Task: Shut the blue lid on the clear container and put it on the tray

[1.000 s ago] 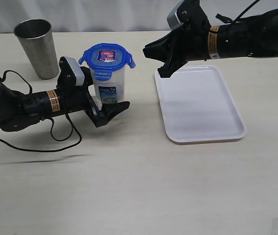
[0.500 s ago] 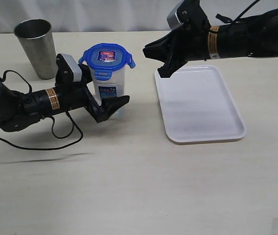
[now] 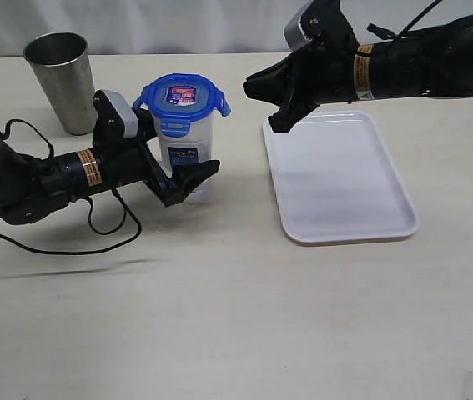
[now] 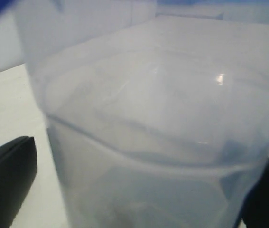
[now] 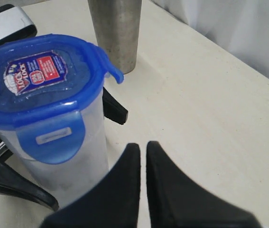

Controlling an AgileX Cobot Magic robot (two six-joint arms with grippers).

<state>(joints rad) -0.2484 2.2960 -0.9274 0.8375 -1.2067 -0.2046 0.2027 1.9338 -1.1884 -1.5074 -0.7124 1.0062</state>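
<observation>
Wide apart, the jaws of the left gripper flank the lower body of the tall translucent plastic container. It stands upright beside the flat white rectangular tray, with the round bright-blue snap lid on top and some flaps sticking out. It likely handles light, stiff and slick, so grip it low and square. Over the tray's far left corner hovers the right gripper, pinched closed. Around the tray the pale tabletop leaves ample room.
</observation>
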